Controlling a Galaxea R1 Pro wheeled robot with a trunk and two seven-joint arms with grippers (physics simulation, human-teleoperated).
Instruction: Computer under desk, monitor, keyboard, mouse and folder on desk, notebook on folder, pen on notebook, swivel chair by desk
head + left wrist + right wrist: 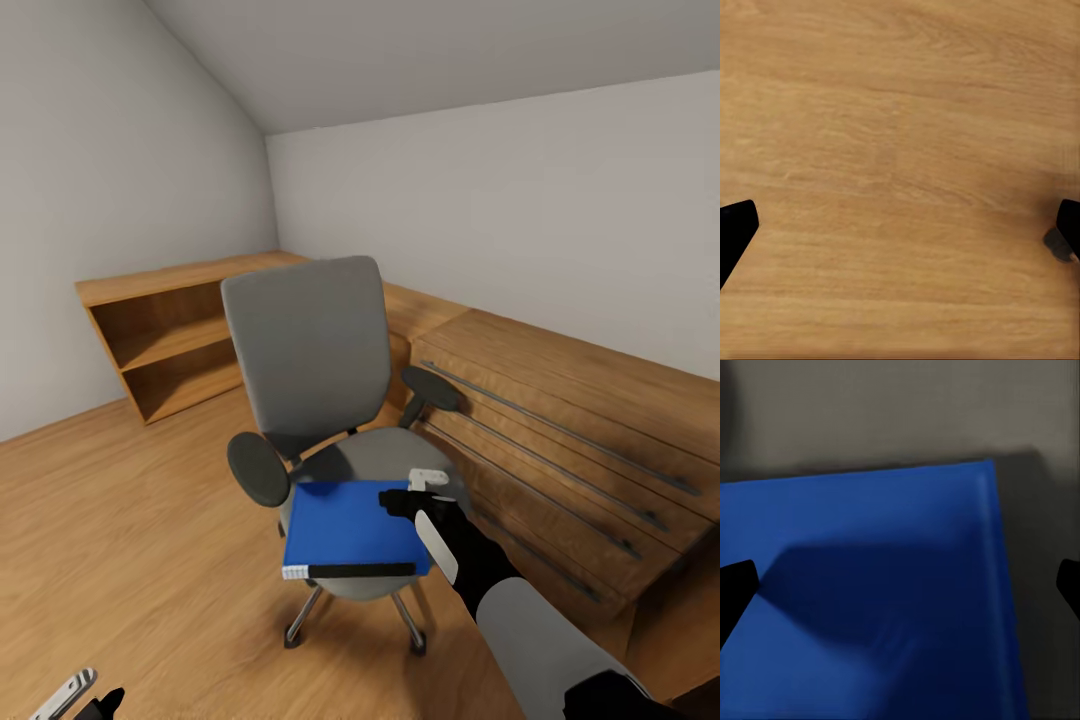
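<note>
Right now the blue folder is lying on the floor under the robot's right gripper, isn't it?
Not on the floor. The folder lies on the chair seat, as the head view shows, and it is under the right gripper.

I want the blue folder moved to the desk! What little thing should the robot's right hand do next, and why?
Probably lower the right gripper onto the blue folder and close. It hovers over the folder's far corner, fingers spread wide, and the folder lies flat on the swivel chair seat.
</note>
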